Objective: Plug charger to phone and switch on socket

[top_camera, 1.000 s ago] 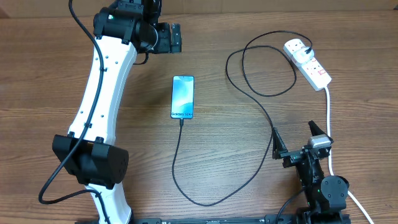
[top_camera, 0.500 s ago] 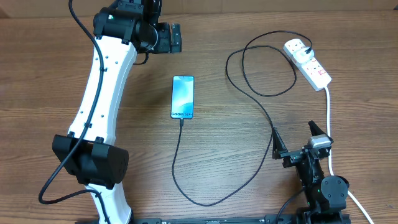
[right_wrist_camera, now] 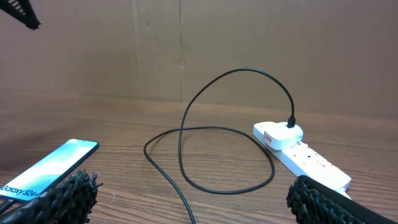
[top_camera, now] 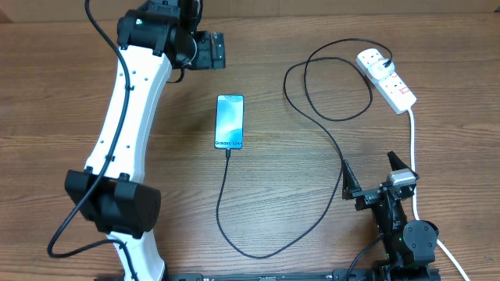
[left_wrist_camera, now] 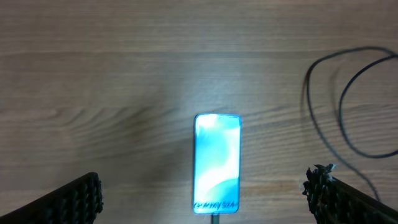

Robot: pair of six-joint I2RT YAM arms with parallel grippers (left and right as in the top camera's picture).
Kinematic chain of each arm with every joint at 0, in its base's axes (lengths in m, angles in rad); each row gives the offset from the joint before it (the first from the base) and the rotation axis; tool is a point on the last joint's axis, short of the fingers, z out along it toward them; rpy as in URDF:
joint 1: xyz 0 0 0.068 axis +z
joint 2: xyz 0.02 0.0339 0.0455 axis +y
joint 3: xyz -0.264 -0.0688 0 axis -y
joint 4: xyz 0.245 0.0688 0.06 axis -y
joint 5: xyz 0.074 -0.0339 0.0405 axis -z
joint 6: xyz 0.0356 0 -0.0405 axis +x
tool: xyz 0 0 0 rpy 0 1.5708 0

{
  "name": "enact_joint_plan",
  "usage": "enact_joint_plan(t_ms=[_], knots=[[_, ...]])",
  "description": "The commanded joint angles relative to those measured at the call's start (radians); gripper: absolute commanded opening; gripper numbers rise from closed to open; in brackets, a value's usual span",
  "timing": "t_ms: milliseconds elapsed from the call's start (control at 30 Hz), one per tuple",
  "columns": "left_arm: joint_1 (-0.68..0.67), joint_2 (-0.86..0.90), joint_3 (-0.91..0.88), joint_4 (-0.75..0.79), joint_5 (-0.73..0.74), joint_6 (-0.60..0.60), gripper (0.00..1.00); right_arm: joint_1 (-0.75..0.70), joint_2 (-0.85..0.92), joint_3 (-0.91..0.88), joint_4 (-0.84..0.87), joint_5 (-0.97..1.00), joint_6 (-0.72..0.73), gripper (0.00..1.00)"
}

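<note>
**Both pincers released, cable tip at the phone's near edge**

Nearest the arm bases, the right gripper [top_camera: 367, 162] is being held low over the wooden table [top_camera: 281, 195]. Its jaws are being spread wide and nothing is being grasped between them. The charger [right_wrist_camera: 249, 70] is being led just beside the finger on the phone's side, and whether they touch cannot be told. A thick white cord [top_camera: 412, 140] is being run past the other finger toward the table's near edge.

A little farther out, the thin black cable is being swung through a low curve. From there it is being brought up to the phone [top_camera: 230, 122], which is lying flat and face up around mid-table. Its blue-teal screen is lit and "Galaxy S24" is being shown at its near end. The small black connector tip [top_camera: 228, 153] is being seen touching that near short edge. It looks seated, though how deeply cannot be told.

Beyond the phone, to the right, the cable is being laid in a wide loop that crosses itself. It is being ended at the white plug [top_camera: 373, 58], which sits in the far outlet of the socket [top_camera: 393, 84]. The strip is lying diagonally at the far right. Red marks are being shown on it, but the switch position cannot be told.

Farthest off, the left gripper [top_camera: 220, 48] is being held above the table past the phone's far end, well apart from it. Its jaws are fully released and empty. A cardboard wall [right_wrist_camera: 124, 50] is being seen behind the table.
</note>
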Motion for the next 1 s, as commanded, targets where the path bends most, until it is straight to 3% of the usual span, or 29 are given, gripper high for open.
enact_joint_plan(t_ms=[0,333,433,700,967], knots=[[-0.003,-0.153,-0.068,0.001,-0.084,0.009,1.00,0.004,-0.012,-0.010,0.006,-0.006,-0.004,1.00],[0.000,-0.565,-0.621,0.307,-0.208,0.008,1.00,0.004,-0.012,-0.010,0.006,-0.006,-0.004,1.00],[0.000,-0.724,-0.778,0.254,-0.211,0.009,1.00,0.004,-0.012,-0.010,0.006,-0.006,-0.004,1.00],[0.037,-0.989,-0.957,0.172,-0.231,0.031,0.99,0.004,-0.012,-0.010,0.006,-0.006,-0.004,1.00],[0.037,-1.021,-0.978,-0.013,-0.217,0.166,1.00,0.004,-0.012,-0.010,0.006,-0.006,-0.004,1.00]])
